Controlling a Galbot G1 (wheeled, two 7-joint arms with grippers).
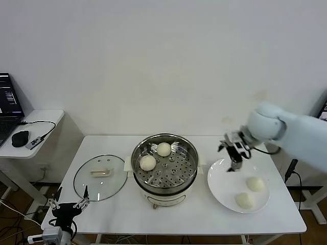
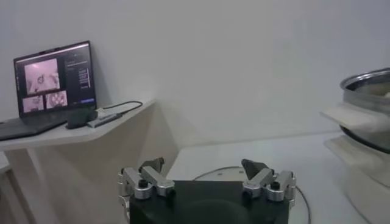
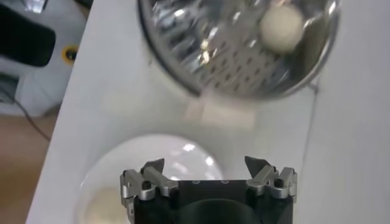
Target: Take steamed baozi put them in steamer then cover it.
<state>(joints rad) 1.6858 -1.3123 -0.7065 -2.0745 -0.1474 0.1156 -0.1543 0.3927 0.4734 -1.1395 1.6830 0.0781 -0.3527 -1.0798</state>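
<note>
Presently the right tool (image 1: 236, 154) hangs above the far edge of the large round white plate (image 1: 220, 190), its fingers spread wide with nothing between them; below and just past it, toward the robot, two small round cream-white steamed baozi (image 1: 255, 184) lie on that plate, one nearer the tool and the other (image 1: 244, 200) farther from it, near the plate's front rim; the right wrist view looks down past the open fingers (image 3: 152, 167) at the plate and one bun (image 3: 103, 206) on it; to the tool's left stands the round shiny stainless-steel steamer (image 1: 164, 164) on its white base, well apart from the fingers, with two more buns (image 1: 163, 149) resting on the perforated tray inside, one at the back and one (image 1: 147, 163) at the left; farther left again, the round clear glass cover (image 1: 100, 177) with its cream-white oblong handle lies flat on the white desk (image 1: 199, 217), just beside the steamer; the left tool (image 1: 68, 205) is held well above the desk's front left corner, fingers open and holding nothing, close to the cover's near rim; beyond it a side desk carries an open laptop (image 2: 53, 85) and a black mouse (image 1: 20, 138).
</note>
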